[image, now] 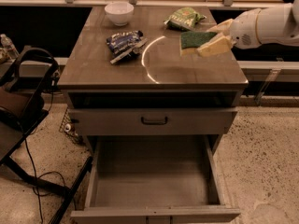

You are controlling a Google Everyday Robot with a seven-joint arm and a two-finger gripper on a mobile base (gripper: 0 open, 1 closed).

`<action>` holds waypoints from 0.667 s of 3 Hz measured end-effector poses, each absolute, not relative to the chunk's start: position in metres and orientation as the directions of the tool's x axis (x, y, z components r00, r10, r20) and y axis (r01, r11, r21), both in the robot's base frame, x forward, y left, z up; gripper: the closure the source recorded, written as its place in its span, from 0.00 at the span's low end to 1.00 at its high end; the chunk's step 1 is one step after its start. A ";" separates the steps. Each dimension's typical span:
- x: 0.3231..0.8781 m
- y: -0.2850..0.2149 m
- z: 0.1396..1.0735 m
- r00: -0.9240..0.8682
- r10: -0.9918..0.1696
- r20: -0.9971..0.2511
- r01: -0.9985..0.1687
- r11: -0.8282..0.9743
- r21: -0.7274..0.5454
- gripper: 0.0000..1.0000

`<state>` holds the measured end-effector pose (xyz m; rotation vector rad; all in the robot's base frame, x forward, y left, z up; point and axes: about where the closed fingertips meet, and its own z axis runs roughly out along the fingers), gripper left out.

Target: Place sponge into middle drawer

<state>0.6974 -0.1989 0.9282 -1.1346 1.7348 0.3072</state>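
The sponge [195, 41], dark green over pale yellow foam, hangs tilted above the right part of the wooden tabletop [154, 71]. My gripper [211, 38] reaches in from the right on a white arm and is shut on the sponge's right end. The middle drawer [153, 185], a wide, deep grey tray with tall side walls, stands pulled open at the bottom front of the cabinet, below and to the left of the gripper. Nothing lies in it.
A shallower grey drawer with a black curved handle [154, 121] is closed above the open one. On the tabletop are a white bowl [118, 13], a blue snack bag [124, 44] and a green snack bag [183, 17]. A black chair [21, 97] and cables stand at the left.
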 end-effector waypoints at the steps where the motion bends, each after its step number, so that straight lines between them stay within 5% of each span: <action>1: 0.697 -0.199 0.928 -0.061 -0.546 -0.836 -0.800 0.528 -0.286 1.00; 2: 0.679 -0.209 0.901 -0.073 -0.576 -0.814 -0.788 0.534 -0.307 1.00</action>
